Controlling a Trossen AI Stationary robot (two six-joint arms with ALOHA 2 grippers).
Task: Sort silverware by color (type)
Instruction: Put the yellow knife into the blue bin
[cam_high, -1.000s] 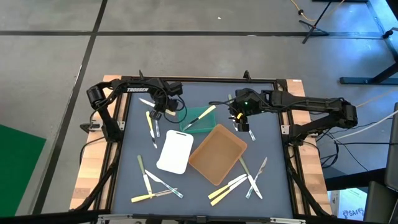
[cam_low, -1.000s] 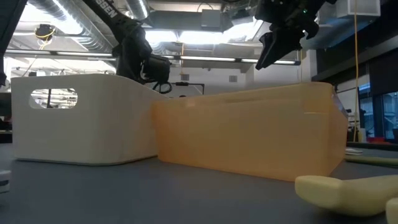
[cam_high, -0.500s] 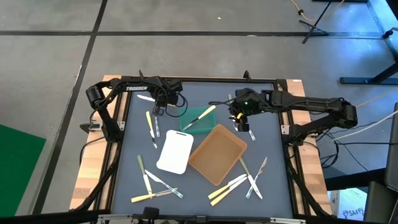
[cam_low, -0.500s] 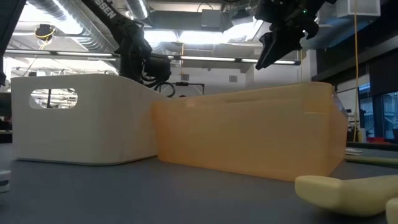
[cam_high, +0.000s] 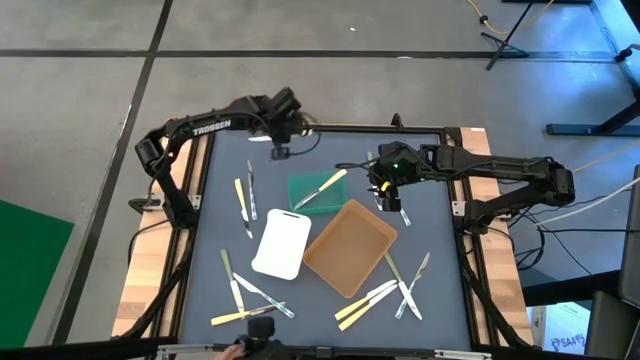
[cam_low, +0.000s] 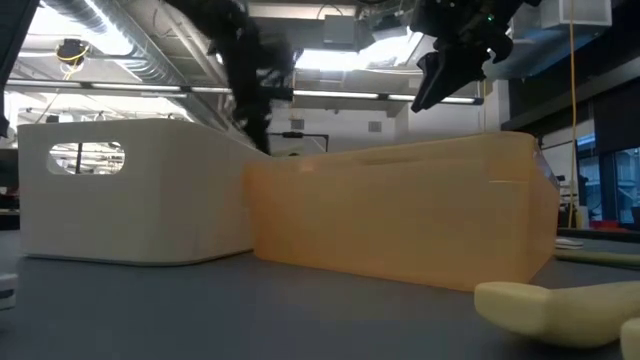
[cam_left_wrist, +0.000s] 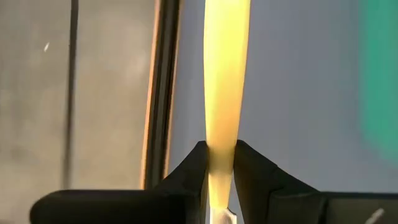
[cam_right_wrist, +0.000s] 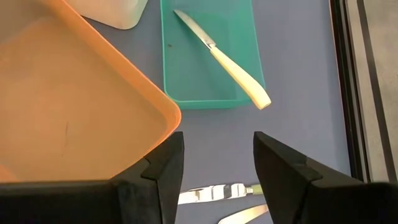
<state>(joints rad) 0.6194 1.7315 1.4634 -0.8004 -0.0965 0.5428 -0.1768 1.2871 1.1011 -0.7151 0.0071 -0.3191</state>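
Note:
My left gripper (cam_high: 280, 148) hangs above the table's far edge, shut on a cream-yellow utensil (cam_left_wrist: 227, 74). My right gripper (cam_right_wrist: 217, 168) stands open over the table right of the green tray (cam_high: 317, 192), with nothing between its fingers. A cream-handled knife (cam_right_wrist: 227, 62) lies in the green tray, its handle end resting on the rim. More silverware lies on the mat at the left (cam_high: 244, 200), near left (cam_high: 250, 296) and near right (cam_high: 392, 292). The white tray (cam_high: 283, 243) and the brown tray (cam_high: 350, 246) stand mid-table. My left gripper pinches the cream-yellow utensil at a narrow stretch of its shaft (cam_left_wrist: 221, 155) between its two fingers (cam_left_wrist: 255, 174). The utensil runs along the fingers, and its wider end sticks out past their tips. It is lifted clear of the table.
Two utensils (cam_right_wrist: 214, 193) lie on the mat just under my right gripper. The table's dark frame (cam_high: 330, 130) runs close by my left gripper. Free mat lies between the green tray and the far edge.
My left gripper has risen from the mat beside the left-hand utensils and gone toward the far edge and a little right, rolling its wrist as it went. It has stayed shut, and the cream-yellow utensil has come up clear of the table.

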